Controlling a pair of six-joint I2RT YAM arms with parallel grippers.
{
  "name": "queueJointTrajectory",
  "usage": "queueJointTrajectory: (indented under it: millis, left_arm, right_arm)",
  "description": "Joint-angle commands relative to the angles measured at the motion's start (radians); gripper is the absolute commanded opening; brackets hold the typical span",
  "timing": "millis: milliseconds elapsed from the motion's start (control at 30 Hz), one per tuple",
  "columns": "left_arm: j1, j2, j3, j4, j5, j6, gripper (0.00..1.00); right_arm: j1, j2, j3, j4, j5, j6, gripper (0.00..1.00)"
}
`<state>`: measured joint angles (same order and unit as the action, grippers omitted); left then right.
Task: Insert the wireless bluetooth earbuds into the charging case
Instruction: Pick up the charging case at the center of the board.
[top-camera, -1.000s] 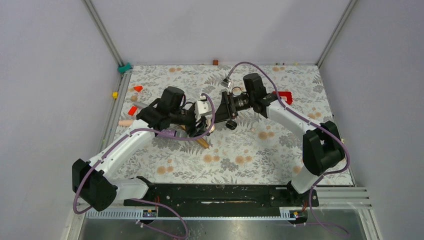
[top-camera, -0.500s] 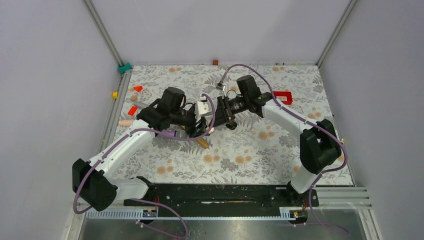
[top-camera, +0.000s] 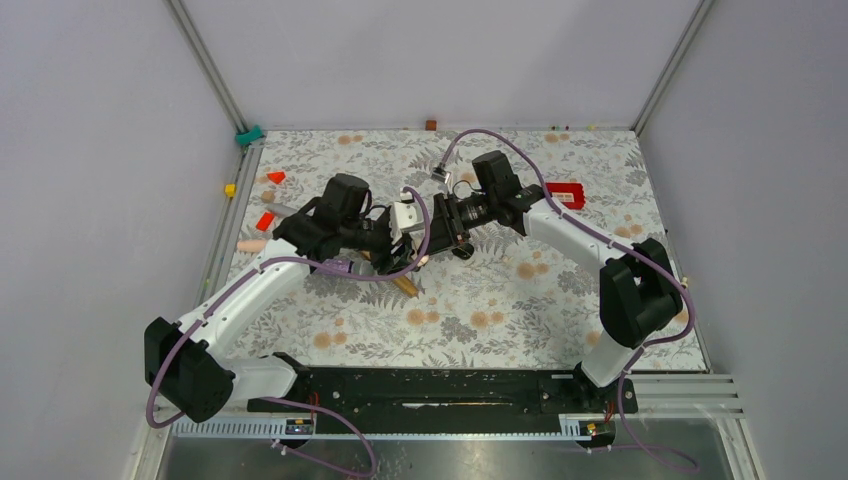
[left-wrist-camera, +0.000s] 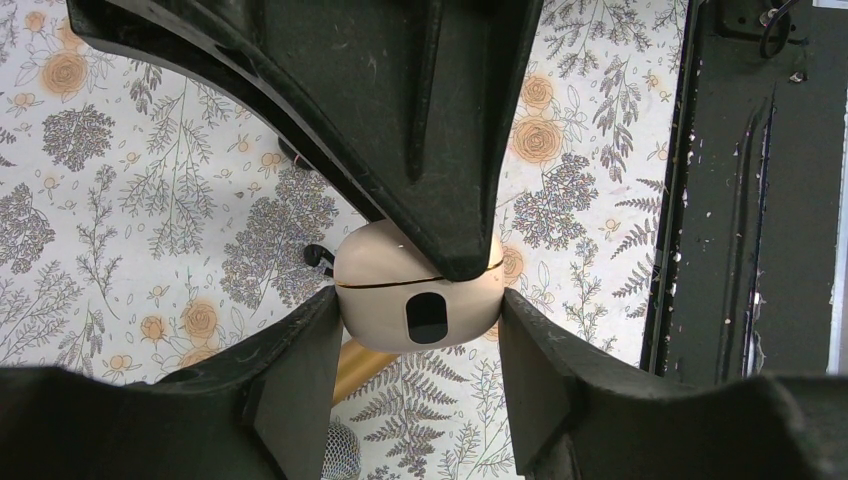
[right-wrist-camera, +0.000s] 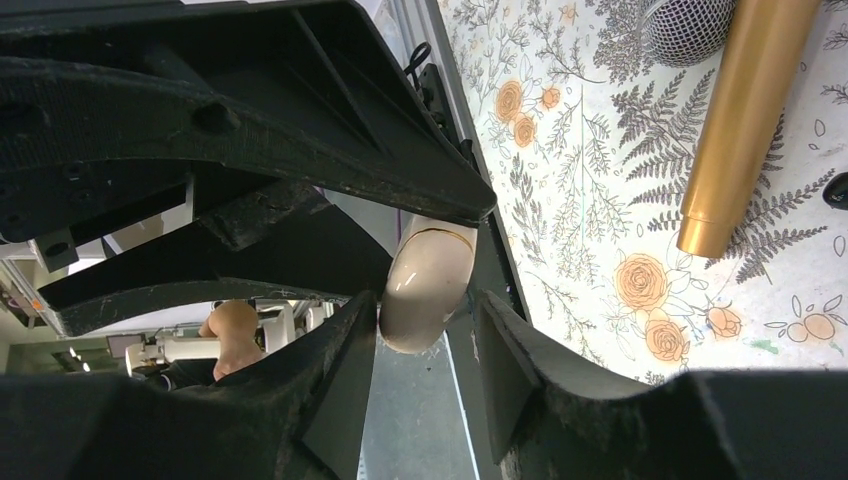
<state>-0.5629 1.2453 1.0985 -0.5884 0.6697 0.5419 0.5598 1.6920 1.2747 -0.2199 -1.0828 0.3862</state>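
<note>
Both grippers meet over the middle of the floral cloth. My left gripper (left-wrist-camera: 420, 320) is shut on a small cream-pink rounded object (left-wrist-camera: 420, 300) with a thin seam and a dark oval opening, held above the cloth. My right gripper (right-wrist-camera: 428, 320) comes from the opposite side and is shut on the same object (right-wrist-camera: 428, 285) across its thin side. Its finger (left-wrist-camera: 440, 150) covers the object's top. One tiny black earbud (left-wrist-camera: 318, 256) lies on the cloth just left of it; the other is hidden. A round black object lies on the cloth under the right gripper (top-camera: 437, 236).
A gold tube lies on the cloth below the grippers (top-camera: 405, 283). Red blocks (top-camera: 276, 177) (top-camera: 265, 221), a yellow cube (top-camera: 230, 190) and a pink piece (top-camera: 250, 245) lie at the left. A red object (top-camera: 567, 193) lies at the right.
My right arm has closed its gripper onto the cream-pink object held by the left gripper. The left arm has stayed in place.
</note>
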Motion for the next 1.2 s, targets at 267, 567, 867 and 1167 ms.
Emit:
queueJointTrajectory:
  millis: [267, 567, 867, 1167]
  left_arm:
    - [0.001, -0.017, 0.008, 0.041, 0.02, 0.007, 0.22]
    - [0.002, -0.043, 0.005, 0.04, 0.043, 0.003, 0.81]
    - [0.099, -0.081, 0.021, 0.047, 0.206, -0.047, 0.98]
    - [0.155, 0.056, 0.228, -0.325, 0.458, 0.184, 0.99]
  right_arm:
    - [0.018, -0.008, 0.029, 0.03, -0.026, 0.012, 0.35]
    - [0.018, -0.033, 0.102, -0.134, -0.03, -0.148, 0.03]
    - [0.018, -0.133, 0.167, -0.378, 0.047, -0.426, 0.05]
    - [0.018, -0.162, 0.218, -0.568, -0.02, -0.64, 0.07]
